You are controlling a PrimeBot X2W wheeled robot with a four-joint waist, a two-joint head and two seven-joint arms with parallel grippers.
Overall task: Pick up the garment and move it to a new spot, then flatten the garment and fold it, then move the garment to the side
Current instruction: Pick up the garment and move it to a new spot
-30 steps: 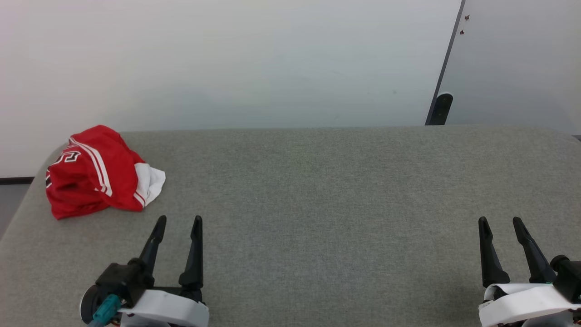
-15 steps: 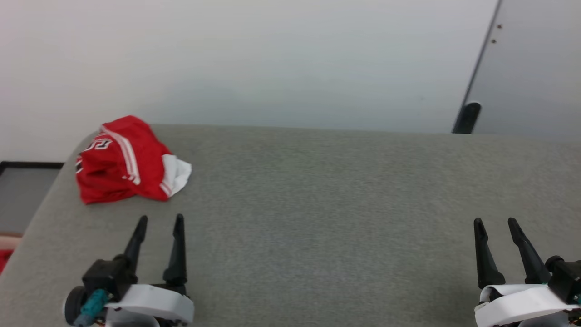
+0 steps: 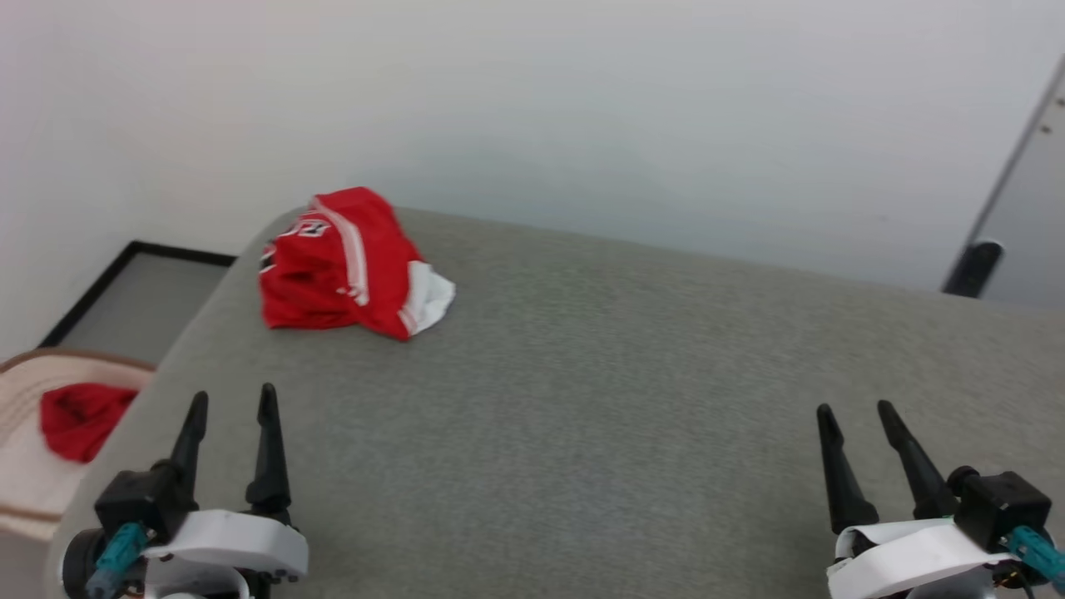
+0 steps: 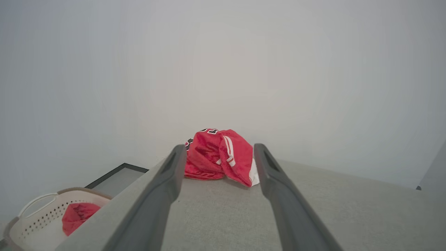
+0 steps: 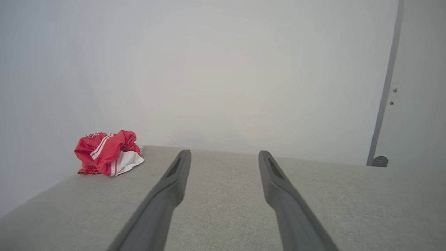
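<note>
Two grippers, both at the near edge of the table (image 3: 624,391). The left gripper (image 3: 232,396) is at the near left corner, fingers spread wide with nothing between them. The right gripper (image 3: 855,408) is at the near right side, same deal: jaws wide apart and empty. Two dark fingers on each, so four in total.

Off the table's left edge and lower down there's one cream basket (image 3: 21,474) with one small red cloth (image 3: 79,416) lying in it.

Further back, the garment (image 3: 341,266) is bunched in a heap on the table's far left corner, well apart from both grippers. Just the one. It's red, with a white sleeve poking out toward the table's middle, white stripes, and a bit of black lettering on top. In the left wrist view it lines up right between the left fingers, but far ahead of them.

Behind the table's far edge is a plain white wall (image 3: 582,100). Past the far right corner is one gray door (image 3: 1036,191) with a dark stopper (image 3: 969,268) at its foot.
</note>
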